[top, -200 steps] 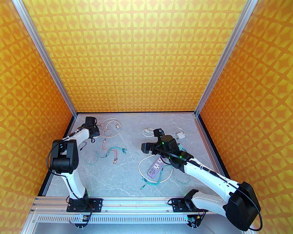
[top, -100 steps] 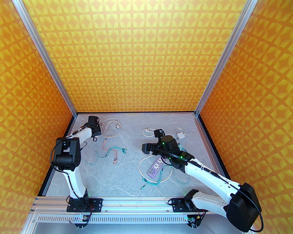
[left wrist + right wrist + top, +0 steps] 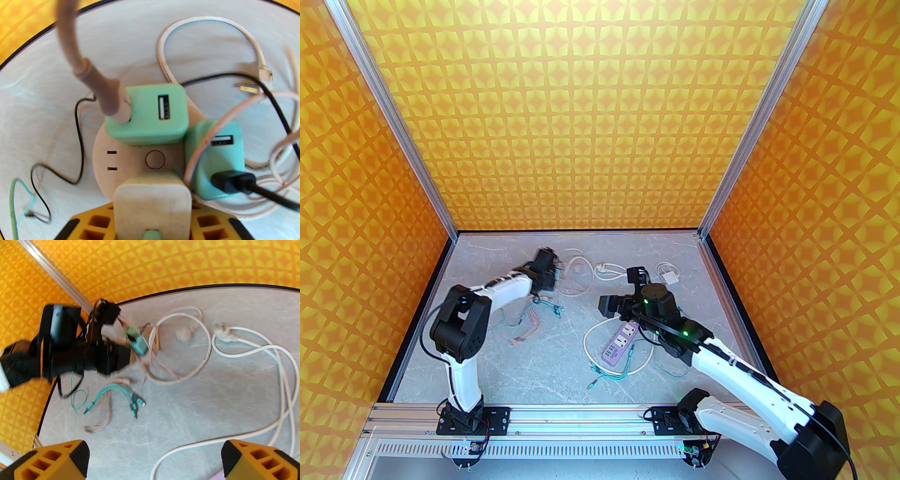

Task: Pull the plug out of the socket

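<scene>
Two green plugs (image 3: pixel 146 114), cream plug (image 3: pixel 152 201) on round beige socket (image 3: pixel 121 158) — left claw (image 3: pixel 153 226) clamps cream plug; right claw (image 3: pixel 154 451) agape, empty.

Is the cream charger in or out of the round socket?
In: the cream charger sits seated on the round socket, with no prongs showing.

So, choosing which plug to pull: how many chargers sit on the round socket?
3, in the left wrist view: green charger on top, teal charger right, cream charger bottom.
</scene>
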Motion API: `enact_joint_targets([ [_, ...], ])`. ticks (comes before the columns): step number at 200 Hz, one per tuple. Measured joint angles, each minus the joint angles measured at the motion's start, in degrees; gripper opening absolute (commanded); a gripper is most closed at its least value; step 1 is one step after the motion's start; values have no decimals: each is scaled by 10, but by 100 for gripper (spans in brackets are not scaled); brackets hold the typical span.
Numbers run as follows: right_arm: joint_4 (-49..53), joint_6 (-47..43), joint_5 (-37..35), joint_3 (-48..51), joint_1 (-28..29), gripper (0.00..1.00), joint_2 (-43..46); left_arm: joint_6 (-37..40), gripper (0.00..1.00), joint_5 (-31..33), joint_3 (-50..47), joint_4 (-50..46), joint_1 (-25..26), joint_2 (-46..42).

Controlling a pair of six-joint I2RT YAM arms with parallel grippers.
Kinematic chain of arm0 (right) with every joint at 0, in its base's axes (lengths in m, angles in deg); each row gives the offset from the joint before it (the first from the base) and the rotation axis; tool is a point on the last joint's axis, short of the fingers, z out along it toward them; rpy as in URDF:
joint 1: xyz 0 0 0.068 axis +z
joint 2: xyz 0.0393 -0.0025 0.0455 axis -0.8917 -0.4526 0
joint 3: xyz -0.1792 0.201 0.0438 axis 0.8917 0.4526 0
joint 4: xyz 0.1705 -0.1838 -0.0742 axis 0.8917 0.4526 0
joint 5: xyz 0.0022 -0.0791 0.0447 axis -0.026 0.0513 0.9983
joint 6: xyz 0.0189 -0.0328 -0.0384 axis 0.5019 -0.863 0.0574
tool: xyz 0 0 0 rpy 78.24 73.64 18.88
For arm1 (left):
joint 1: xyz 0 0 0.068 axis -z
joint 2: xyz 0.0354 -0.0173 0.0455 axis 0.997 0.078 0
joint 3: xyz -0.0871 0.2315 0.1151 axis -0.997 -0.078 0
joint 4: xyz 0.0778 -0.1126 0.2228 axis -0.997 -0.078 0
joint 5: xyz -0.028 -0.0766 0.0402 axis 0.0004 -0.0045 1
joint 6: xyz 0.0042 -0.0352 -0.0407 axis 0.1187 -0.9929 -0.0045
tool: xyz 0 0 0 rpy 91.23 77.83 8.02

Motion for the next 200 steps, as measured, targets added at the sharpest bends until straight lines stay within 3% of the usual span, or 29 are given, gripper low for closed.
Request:
enact_joint_targets([
  [33,4,-12,-24,16,0,97,19,-15,38,-1,-12,-3,80,-12],
  [65,-10,-11,-4,20,0,76,-9,-17,38,-14,-27,-6,120,-31],
  [95,-45,-1,42,19,0,73,-81,-16,49,-29,-66,-2,121,-68],
  [114,-61,9,60,19,0,76,-123,-13,67,-34,-91,3,121,-98],
  [136,-71,17,73,10,0,76,-159,-13,70,-37,-110,9,119,-130],
  [174,-98,28,104,-19,0,58,-207,-27,70,-40,-143,31,105,-188],
  [200,-104,32,117,-50,2,58,-250,-45,69,-40,-176,49,87,-239],
])
